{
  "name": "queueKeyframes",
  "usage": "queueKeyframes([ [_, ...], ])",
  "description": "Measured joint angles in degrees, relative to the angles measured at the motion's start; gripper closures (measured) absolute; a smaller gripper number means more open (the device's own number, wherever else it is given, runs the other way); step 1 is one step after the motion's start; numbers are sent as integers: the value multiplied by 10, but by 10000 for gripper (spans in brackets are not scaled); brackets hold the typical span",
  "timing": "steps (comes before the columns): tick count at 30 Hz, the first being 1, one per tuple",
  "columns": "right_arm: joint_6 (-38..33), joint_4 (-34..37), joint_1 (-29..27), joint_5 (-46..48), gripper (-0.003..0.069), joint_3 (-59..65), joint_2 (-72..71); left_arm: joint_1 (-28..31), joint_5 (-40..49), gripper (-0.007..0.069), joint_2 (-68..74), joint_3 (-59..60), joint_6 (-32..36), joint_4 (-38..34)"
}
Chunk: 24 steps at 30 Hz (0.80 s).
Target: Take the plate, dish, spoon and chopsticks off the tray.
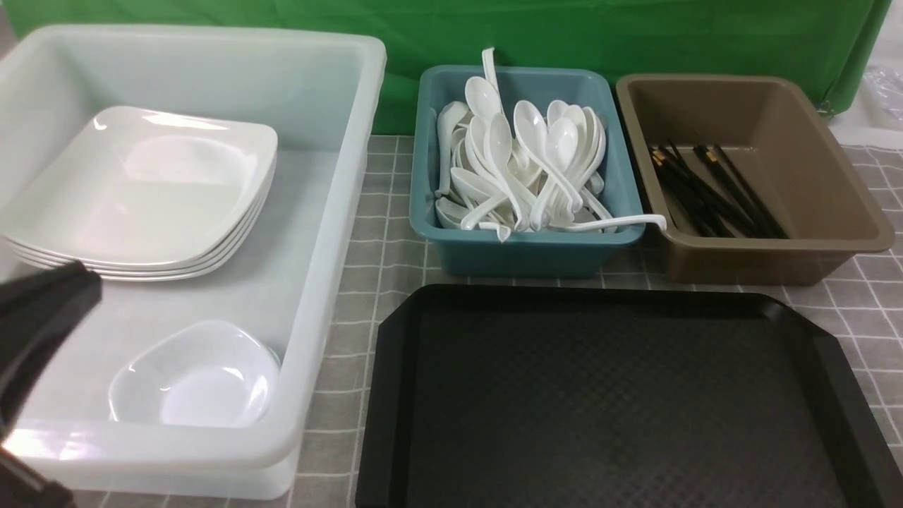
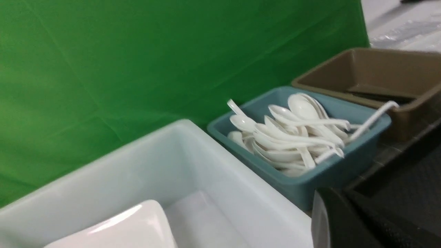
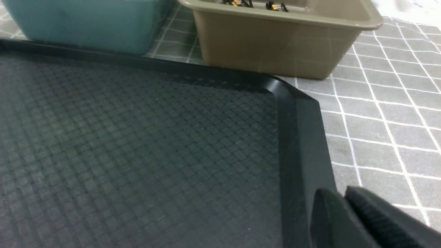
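Far left of front frame: large translucent white plastic tub (image 1: 331, 212) holding stack of large glossy white square plates (image 1: 141, 190) at upper left, small rounded white dish (image 1: 194, 377) at lower left.
Left gripper (image 1: 28, 331): dark blurred shape at left edge, in front of tub; jaws shut, nothing held.
Centre top: teal plastic tub (image 1: 522, 247) heaped with glossy white soup spoons (image 1: 529, 162); one handle overhanging rim toward the right.
Upper right: brown plastic tub (image 1: 776, 240) with black gold-banded chopsticks (image 1: 712, 190) lying inside.
Lower centre-right: black textured rectangular tray (image 1: 607, 395), floor bare. Task judged essentially complete.
Right gripper (image 3: 344, 206): wrist view only, pads apparently together, nothing held, over tray's corner.
Risk: overhanging spoon tipping out if teal tub nudged by a retracting arm.
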Motion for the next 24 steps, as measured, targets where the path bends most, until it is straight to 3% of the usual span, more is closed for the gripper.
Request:
queueKeyframes([
  [3, 0, 0, 0, 0, 564, 0, 0, 73, -53, 616, -38, 35, -97, 32],
  [10, 0, 0, 0, 0, 542, 0, 0, 265, -64, 616, -181, 189, -223, 38],
  [12, 0, 0, 0, 0, 538, 0, 0, 292, -56, 616, -202, 224, -243, 38],
  [17, 0, 0, 0, -3, 531, 0, 0, 311, 32, 616, -211, 244, -271, 31],
  [24, 0, 0, 0, -4, 509, 0, 0, 312, 17, 616, -211, 244, -272, 31],
])
